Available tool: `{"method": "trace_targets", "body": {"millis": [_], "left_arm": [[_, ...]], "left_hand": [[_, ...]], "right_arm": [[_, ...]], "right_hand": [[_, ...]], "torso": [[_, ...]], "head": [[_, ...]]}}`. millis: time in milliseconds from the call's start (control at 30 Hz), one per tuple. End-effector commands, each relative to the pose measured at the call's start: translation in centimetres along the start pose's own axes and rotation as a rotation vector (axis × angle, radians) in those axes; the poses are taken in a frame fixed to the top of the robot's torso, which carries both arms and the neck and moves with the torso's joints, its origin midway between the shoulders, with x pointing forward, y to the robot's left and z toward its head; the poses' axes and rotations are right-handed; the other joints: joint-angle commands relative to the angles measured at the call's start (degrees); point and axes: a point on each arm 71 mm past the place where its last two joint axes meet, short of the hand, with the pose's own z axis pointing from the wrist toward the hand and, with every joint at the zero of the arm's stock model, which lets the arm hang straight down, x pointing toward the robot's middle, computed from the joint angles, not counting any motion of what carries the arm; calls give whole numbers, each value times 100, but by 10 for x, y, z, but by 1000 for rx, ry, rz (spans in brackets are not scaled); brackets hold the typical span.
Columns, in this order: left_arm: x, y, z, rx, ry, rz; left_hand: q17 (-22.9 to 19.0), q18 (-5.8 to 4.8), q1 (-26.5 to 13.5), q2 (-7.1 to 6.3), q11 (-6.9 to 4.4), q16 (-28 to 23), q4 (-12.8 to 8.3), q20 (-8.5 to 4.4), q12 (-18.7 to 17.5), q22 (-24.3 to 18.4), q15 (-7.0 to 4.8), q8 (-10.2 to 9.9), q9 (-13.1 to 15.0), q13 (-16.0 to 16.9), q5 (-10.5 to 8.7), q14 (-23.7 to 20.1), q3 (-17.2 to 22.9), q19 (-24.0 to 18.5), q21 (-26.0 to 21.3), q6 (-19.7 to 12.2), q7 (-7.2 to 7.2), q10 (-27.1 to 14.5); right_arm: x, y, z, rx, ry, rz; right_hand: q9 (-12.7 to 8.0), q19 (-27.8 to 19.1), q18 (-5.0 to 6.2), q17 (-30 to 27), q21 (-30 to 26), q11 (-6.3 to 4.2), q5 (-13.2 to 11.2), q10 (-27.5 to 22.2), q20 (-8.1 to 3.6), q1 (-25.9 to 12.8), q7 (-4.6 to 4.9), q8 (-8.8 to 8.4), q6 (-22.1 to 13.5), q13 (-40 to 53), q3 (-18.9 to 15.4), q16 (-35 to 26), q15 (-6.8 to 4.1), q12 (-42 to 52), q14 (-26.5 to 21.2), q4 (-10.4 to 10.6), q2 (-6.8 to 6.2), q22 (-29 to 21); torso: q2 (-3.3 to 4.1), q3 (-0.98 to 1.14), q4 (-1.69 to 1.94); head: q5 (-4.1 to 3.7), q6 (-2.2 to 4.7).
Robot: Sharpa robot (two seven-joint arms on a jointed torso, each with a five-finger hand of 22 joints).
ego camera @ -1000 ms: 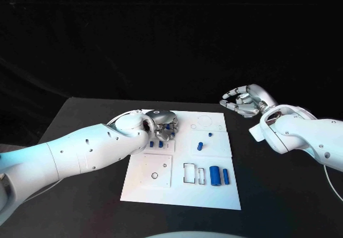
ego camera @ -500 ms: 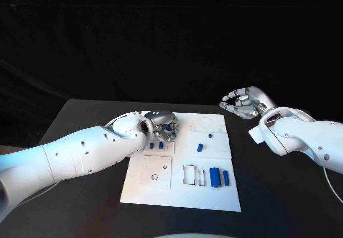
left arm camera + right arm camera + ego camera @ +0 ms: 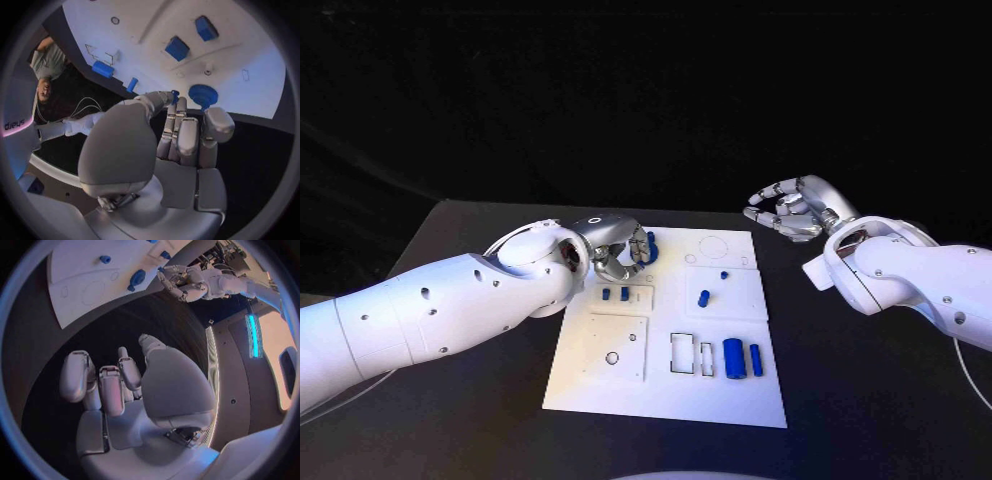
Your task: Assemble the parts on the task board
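Task board (image 3: 733,392) lies mid-table (image 3: 444,420), parts (image 3: 741,356) on it.

One piece of lettering can be read. In the left wrist view, dark letters stand on a pale panel (image 3: 14,124) of the robot's own frame, beside the left hand (image 3: 164,150); they look like "dexus", though the first and last letters are not sharp enough to be sure. The task board (image 3: 678,330) carries only thin outlines of shapes near its blue parts (image 3: 741,356), with no words or numbers that can be made out.
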Motion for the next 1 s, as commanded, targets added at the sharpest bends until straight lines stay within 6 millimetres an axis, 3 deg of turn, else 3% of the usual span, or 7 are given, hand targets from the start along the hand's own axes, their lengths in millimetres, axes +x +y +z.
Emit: {"method": "trace_targets", "body": {"millis": [33,367,533,1000], "left_arm": [[-3,2,-5,-13,-8,-14],[-5,17,-14,-59,4,-14],[-3,22,-15,-75,12,-14],[7,32,-12,-102,40,-23]], "left_hand": [[-5,-59,-59,9,6,30,-38,-10,-30,17,-12,-36,3,3,-36,48,-6,42,30,53,6,55],[-10,-60,-71,4,2,30,-50,-12,-57,23,-15,-43,3,2,-37,51,-4,44,35,70,2,84],[-10,-60,-71,4,2,30,-50,-12,-57,23,-15,-43,3,2,-37,51,-4,44,35,70,2,84],[-25,-58,-72,4,1,25,-57,-13,-69,17,-17,-46,3,2,-38,48,-1,41,32,76,1,95]], "right_arm": [[0,1,0,-10,0,-4],[0,0,-1,-11,1,-4],[1,0,-1,-11,2,-3],[1,0,-2,-11,3,-2]], "right_hand": [[-4,-18,77,226,-33,-5,35,-23,-5,-19,-24,20,23,5,43,-31,-35,3,287,-4,7,286],[-4,-18,77,226,-33,-5,35,-23,-5,-19,-24,20,23,5,43,-31,-35,3,287,-4,7,286],[-4,-18,77,226,-33,-5,35,-23,-5,-19,-24,20,23,5,43,-31,-35,3,287,-4,7,286],[-4,-18,77,226,-33,-5,35,-23,-5,-19,-24,20,23,5,43,-31,-35,3,287,-4,7,286]], "torso": [[-2,-8,13],[12,-18,0],[11,-6,-16],[13,5,-15]], "head": [[-9,-5],[1,-10],[9,-25],[2,-62]]}}
